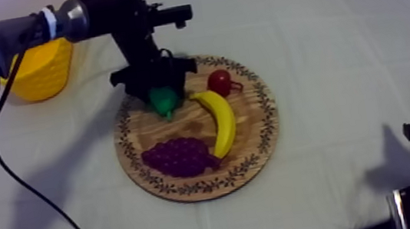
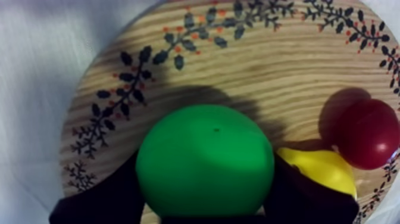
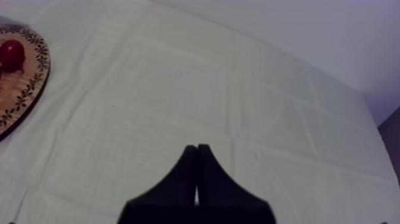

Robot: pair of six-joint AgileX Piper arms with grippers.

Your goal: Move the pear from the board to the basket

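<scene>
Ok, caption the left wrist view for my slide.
Left gripper shut on the pear over the wooden board.

We find the banana (image 1: 218, 118) pressed close beside the pear (image 1: 163, 100), the small red fruit (image 1: 219, 82) just past it, and the grapes (image 1: 176, 157) across the near side of the board (image 1: 262, 135). Bare cloth (image 1: 92, 94) lies between board and basket (image 1: 40, 78), and more spreads wide beyond the board, away from the basket.

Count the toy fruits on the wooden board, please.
4. The pear, gripped by the left gripper, is at the wooden board's far left; the small red fruit is by the far rim; the banana lies right of centre; the grapes are at the near side.
</scene>
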